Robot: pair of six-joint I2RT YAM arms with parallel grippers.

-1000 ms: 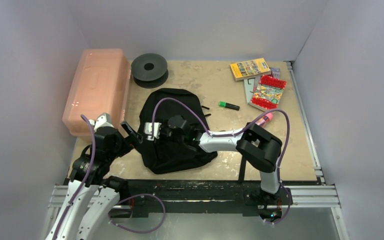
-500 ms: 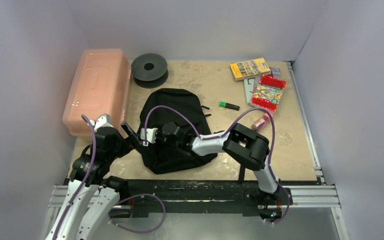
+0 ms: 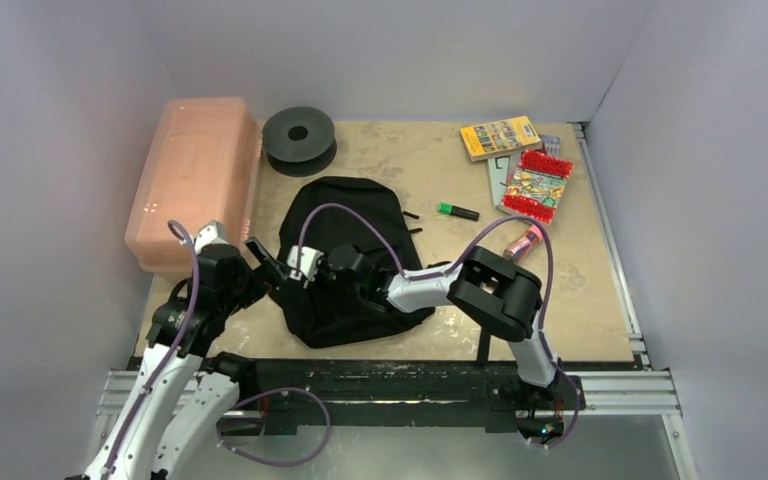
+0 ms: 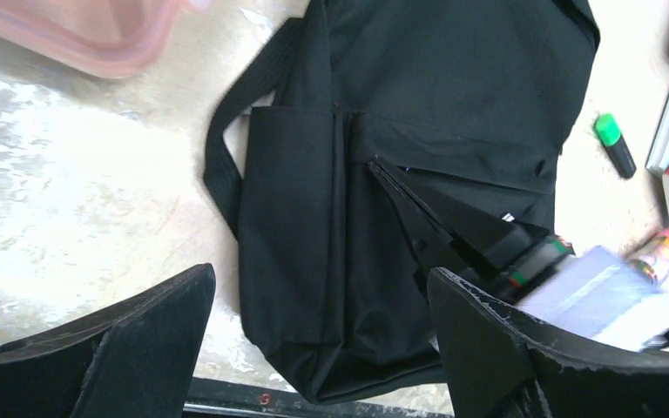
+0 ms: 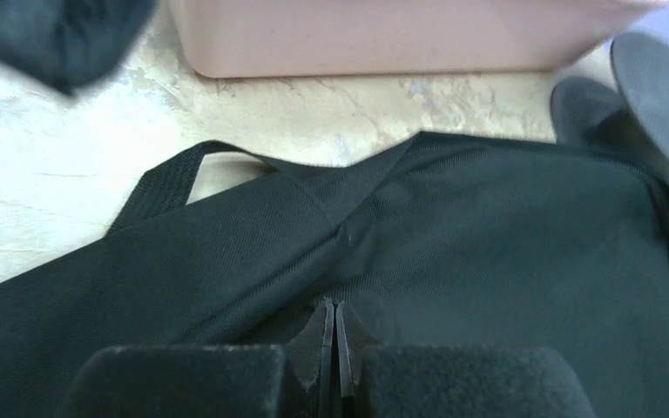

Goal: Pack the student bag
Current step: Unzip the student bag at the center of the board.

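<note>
My left gripper (image 4: 318,287) hangs spread wide over the student bag (image 3: 355,192), which lies flat on the table (image 3: 560,300) near the pink box (image 3: 195,175). My right gripper (image 5: 331,331) is pressed fully together against its fabric — whether it pinches any, I cannot tell.

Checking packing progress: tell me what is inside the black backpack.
Nothing inside shows: the backpack lies flat on the table, black fabric covering its interior. The books and a green highlighter lie outside it.
</note>
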